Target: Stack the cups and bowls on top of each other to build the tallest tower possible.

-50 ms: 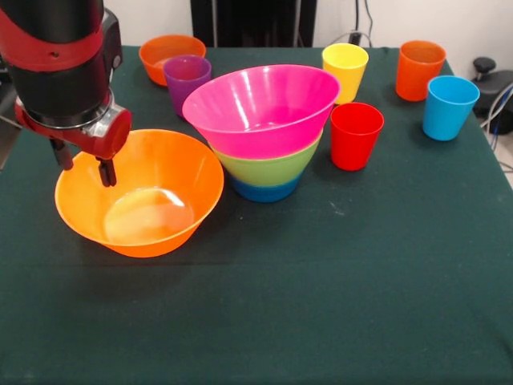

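gripper (83, 170) straddles large orange bowl's (160, 233) rim — beside the tower (268, 132).

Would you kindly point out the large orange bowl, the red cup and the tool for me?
large orange bowl (172, 172): front view, on its inner right wall.
red cup (356, 143): front view, on its outer side.
tool (83, 167): front view, midway between its fingertips, at the bowl's left rim.

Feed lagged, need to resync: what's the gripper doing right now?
Gripper: open, fingers astride the far rim of the large glossy orange plastic bowl, one finger inside, one outside; nothing clamped yet.
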Robot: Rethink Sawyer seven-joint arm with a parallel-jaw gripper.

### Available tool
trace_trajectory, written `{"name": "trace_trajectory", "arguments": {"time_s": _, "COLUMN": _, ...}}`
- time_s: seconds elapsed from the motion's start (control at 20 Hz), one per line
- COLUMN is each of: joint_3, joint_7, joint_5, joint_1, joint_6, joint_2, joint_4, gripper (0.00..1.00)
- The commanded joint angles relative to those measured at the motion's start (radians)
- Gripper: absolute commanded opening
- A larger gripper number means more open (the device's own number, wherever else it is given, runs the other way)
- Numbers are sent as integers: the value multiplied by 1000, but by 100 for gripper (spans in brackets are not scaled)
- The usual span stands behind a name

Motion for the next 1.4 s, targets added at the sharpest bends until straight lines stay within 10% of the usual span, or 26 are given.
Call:
{"name": "trace_trajectory", "arguments": {"time_s": 0.05, "joint_3": 88, "joint_7": -151, "joint_5": -22, "joint_1": 11, "joint_6": 71, "joint_2": -2, "joint_4": 89, "gripper": 100}}
{"name": "trace_trajectory", "arguments": {"time_s": 1.4, "joint_3": 127, "joint_7": -244, "joint_5": -65, "joint_1": -53, "joint_6": -21, "joint_2": 39, "joint_4": 94, "gripper": 100}}
